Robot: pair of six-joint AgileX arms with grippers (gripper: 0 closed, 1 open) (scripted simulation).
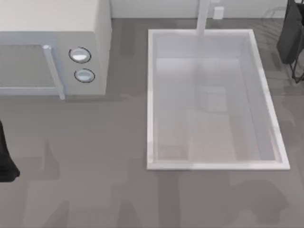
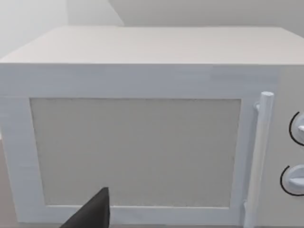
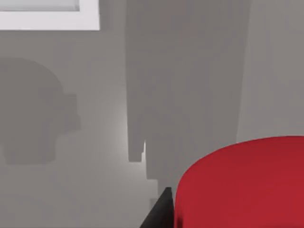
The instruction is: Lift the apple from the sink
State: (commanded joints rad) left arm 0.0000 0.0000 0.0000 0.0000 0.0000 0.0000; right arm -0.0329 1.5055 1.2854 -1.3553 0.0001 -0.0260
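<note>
- Apple, bright red and smooth, sits very close to the right wrist camera, with a dark finger of the right claw touching its side; grey bench lies below it, so it is up off the surface and out of the basin.
- Whether the right claw is pinching the apple or merely beside it I cannot tell.
- Sink, a white basin with a thick rim and a faucet post, stands at the bench's right half, its pale floor bare.
- Right arm hangs out of the top view, off past the sink's front right corner.
- Left arm is parked at the left edge; its wrist camera faces the white microwave, and its claw's state cannot be told.
</note>
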